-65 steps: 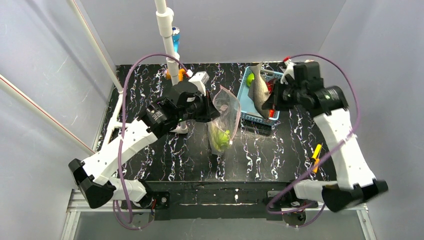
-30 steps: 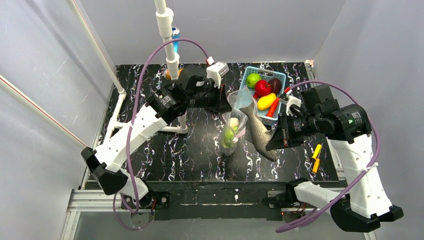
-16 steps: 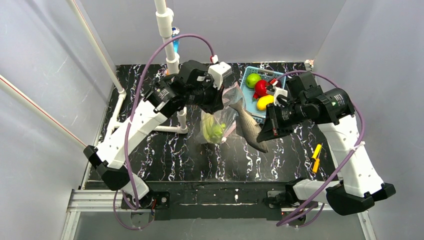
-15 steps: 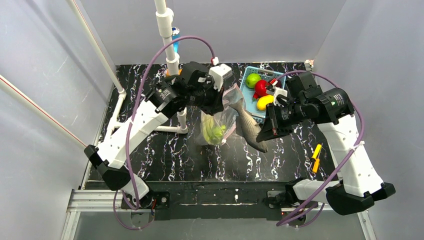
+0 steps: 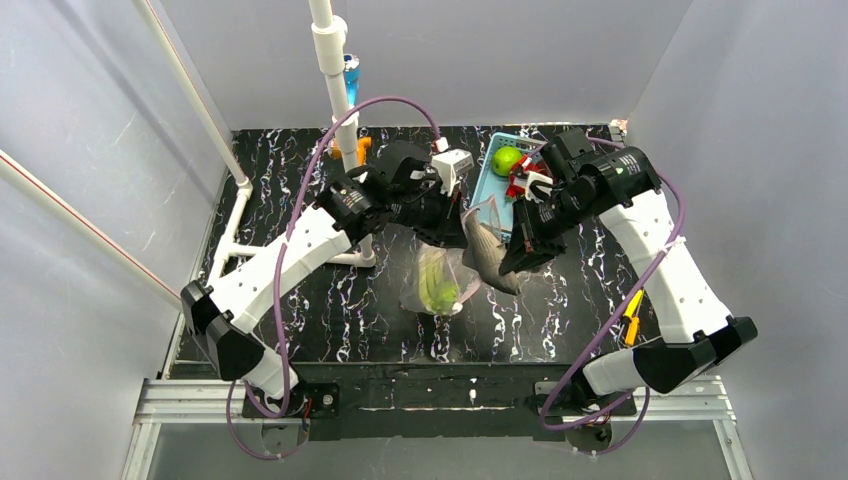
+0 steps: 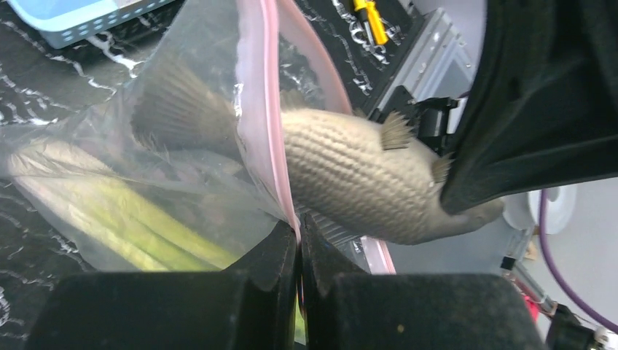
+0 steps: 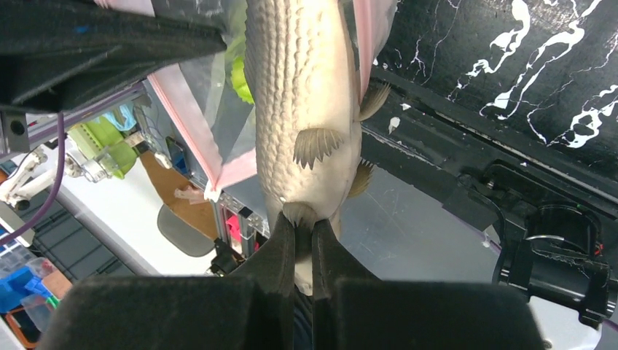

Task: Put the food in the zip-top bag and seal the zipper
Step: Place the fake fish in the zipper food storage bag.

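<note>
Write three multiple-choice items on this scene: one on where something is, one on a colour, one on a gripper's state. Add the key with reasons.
1. Where is the tail of the fish?
A. hanging free in the air
B. inside the bag
C. lying flat, let go

2. What colour is the zipper strip?
A. blue
B. yellow
C. pink

3. The left gripper is:
A. shut on the bag's mouth edge
B. wide open
C. shut on nothing

Key: B, the tail shows through the clear plastic. C, the strip along the mouth is pink. A, its jaws pinch the strip.
</note>
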You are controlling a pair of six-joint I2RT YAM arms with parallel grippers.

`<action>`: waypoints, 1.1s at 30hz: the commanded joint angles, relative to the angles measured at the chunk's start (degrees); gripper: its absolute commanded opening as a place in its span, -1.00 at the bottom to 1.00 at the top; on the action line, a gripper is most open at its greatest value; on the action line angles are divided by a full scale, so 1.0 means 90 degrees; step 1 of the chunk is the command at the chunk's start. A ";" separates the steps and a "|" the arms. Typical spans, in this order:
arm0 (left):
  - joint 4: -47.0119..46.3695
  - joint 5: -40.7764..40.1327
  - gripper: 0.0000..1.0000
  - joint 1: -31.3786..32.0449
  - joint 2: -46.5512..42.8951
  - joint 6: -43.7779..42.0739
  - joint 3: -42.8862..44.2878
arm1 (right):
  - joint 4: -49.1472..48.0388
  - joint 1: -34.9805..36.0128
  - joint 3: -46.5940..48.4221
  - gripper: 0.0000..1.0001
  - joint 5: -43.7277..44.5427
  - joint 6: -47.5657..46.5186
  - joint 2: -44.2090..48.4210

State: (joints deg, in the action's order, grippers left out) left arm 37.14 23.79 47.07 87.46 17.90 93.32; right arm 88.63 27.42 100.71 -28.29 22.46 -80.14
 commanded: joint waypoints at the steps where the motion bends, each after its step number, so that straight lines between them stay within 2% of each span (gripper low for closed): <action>1: -0.0837 0.0731 -1.00 0.0134 -0.0068 0.0710 -0.0101 | 0.0324 -0.0007 0.0201 -0.97 -0.0328 0.0184 0.0004; 4: -0.0910 0.0640 -1.00 0.0344 0.0010 0.0777 -0.0120 | 0.0322 -0.0009 0.0066 -0.97 -0.0191 0.0316 -0.0061; 7: -0.0838 0.0303 -1.00 0.0545 0.0040 0.0666 -0.0114 | 0.0308 -0.0063 0.0352 -0.97 0.0296 0.0424 -0.0059; 12: -0.0620 -0.0043 -1.00 0.0600 0.0214 0.0708 -0.0141 | 0.0247 -0.0206 0.0844 -0.97 0.0360 0.0602 -0.0104; 15: -0.0564 0.0001 -1.00 0.0612 0.0255 0.0714 -0.0047 | 0.0174 -0.0252 0.1057 -0.82 0.0816 0.0636 -0.0110; 19: -0.0632 -0.0023 -1.00 0.0610 0.0163 0.0916 0.0032 | -0.1323 -0.0254 0.0046 -0.63 0.0352 0.1364 0.0443; 21: -0.0769 -0.0063 -1.00 0.0610 0.0147 0.1083 0.0031 | -0.1978 -0.0252 -0.0295 -0.63 0.0070 0.1703 0.0580; 24: -0.1010 -0.0245 -1.00 0.0610 0.0060 0.1444 -0.0091 | -0.3062 -0.0215 -0.0719 -0.63 0.0116 0.2108 0.0853; 28: -0.1784 -0.0201 -1.00 0.0603 -0.0219 0.2126 -0.0637 | -0.4778 -0.0215 -0.1951 -0.51 0.0250 0.2856 0.1371; 31: -0.1995 -0.0091 -1.00 0.0601 -0.0356 0.2386 -0.0728 | -0.4597 -0.0191 -0.1914 -0.48 0.0302 0.2610 0.1170; 33: -0.2245 -0.0210 -1.00 0.0612 -0.0516 0.2581 -0.0920 | -0.4452 -0.0083 -0.1794 -0.23 0.0449 0.2367 0.1147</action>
State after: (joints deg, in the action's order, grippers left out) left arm 26.57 16.60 50.56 87.80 34.37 86.50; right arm 63.32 25.15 83.11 -22.71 43.29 -68.35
